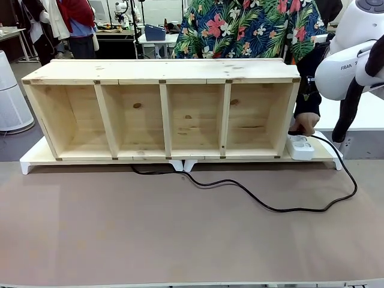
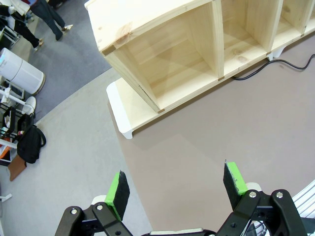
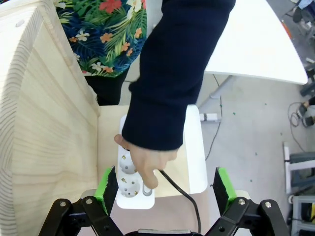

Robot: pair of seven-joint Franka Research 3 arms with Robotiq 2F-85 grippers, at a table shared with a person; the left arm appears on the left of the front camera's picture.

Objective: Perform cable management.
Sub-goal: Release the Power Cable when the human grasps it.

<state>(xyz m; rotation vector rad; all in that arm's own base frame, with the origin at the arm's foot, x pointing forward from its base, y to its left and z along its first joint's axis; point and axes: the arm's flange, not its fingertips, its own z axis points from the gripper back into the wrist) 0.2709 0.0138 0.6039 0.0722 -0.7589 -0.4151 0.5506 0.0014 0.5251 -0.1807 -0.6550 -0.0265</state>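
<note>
A thin black cable [image 1: 240, 187] snakes over the brown mat from under the middle of the wooden shelf [image 1: 162, 111], loops right and rises to the white power strip [image 1: 300, 146]. A person's hand [image 1: 305, 123] rests on that strip. In the right wrist view the hand [image 3: 145, 164] presses on the strip [image 3: 129, 184] and the cable [image 3: 184, 195] leaves it toward me. My right gripper [image 3: 165, 184] is open just above strip and hand, holding nothing. My left gripper [image 2: 177, 189] is open over the mat's left edge, far from the cable [image 2: 256, 73].
The four-bay shelf sits on a white base [image 1: 36, 161] across the back of the table. The person in a flowered shirt [image 1: 246, 30] stands behind it. A white table [image 3: 256, 44] lies beyond the right end. The right arm [image 1: 351, 66] hangs at upper right.
</note>
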